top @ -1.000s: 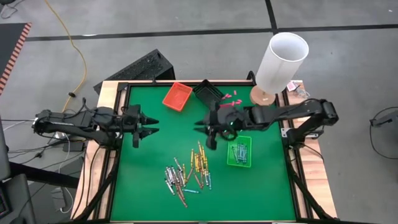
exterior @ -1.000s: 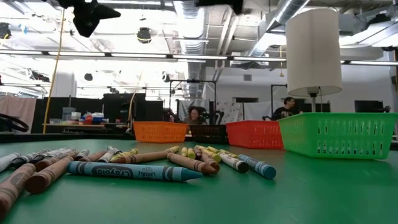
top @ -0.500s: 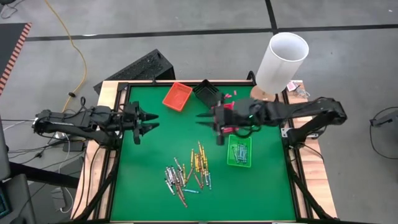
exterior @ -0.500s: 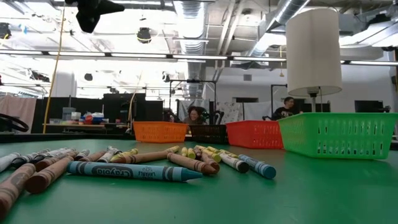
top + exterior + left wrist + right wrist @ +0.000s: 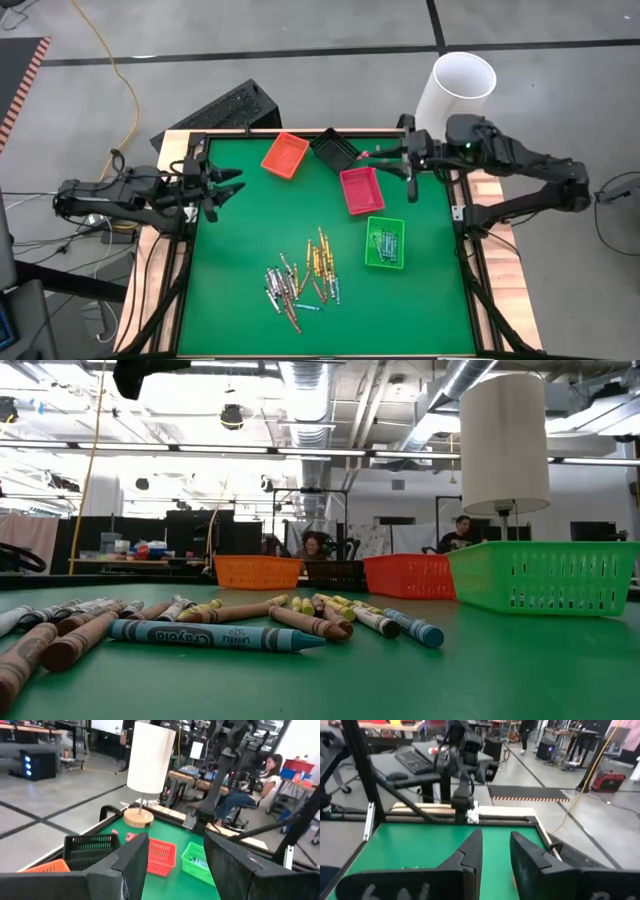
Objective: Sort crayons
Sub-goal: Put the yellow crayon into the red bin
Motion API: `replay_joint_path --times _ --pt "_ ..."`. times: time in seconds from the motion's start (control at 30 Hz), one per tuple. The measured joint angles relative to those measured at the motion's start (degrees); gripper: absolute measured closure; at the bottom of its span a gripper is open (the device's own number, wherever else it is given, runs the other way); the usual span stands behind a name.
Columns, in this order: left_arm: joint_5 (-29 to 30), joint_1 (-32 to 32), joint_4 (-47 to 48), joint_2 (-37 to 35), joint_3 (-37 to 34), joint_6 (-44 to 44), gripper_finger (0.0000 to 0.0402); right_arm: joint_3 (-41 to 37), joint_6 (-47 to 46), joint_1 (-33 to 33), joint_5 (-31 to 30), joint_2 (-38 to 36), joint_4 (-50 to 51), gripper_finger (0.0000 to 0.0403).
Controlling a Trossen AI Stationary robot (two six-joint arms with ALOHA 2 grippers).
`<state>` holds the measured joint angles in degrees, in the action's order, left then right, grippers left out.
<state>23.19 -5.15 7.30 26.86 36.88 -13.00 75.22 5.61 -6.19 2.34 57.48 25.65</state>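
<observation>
With both my left tool [image 5: 222,186] and right tool [image 5: 408,166] spread empty at the bench's [image 5: 230,300] far edges, the crayons [image 5: 300,278] lay heaped mid-bench, where a careless dive might have scattered them.

White lamp [image 5: 455,97], orange tray [image 5: 285,154], black tray [image 5: 333,149], red tray [image 5: 361,189], green tray [image 5: 385,242], perhaps pink bits [image 5: 364,154].

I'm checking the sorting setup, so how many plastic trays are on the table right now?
4: the orange tray and black tray at the far edge, the red tray nearer the middle, and the green tray in front of it, holding crayons. None seems hidden.
</observation>
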Motion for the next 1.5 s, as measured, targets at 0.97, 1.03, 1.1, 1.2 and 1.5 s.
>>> replay_joint_path --times 0.97,1.03,1.1,1.2,1.5 --pt "6.0 0.0 -8.3 9.5 -6.0 -12.2 0.0221 -24.0 -14.4 -0.1 12.7 23.8 -42.2 0.0308" --pt "5.5 0.0 -8.0 9.5 -6.0 -13.4 0.0221 -24.0 -14.5 0.9 12.5 25.8 -43.9 0.0308" --pt "4.5 0.0 -7.4 9.5 -6.0 -13.7 0.0221 -24.0 -14.7 2.0 10.8 27.8 -44.9 0.0308" --pt "4.5 0.0 -6.0 9.8 -6.0 -13.8 0.0221 -24.0 -14.7 3.1 7.2 30.6 -45.2 0.0308" --pt "5.5 0.0 -5.7 9.9 -6.0 -16.7 0.0221 -24.0 -9.8 1.7 8.9 32.5 -56.5 0.0307"
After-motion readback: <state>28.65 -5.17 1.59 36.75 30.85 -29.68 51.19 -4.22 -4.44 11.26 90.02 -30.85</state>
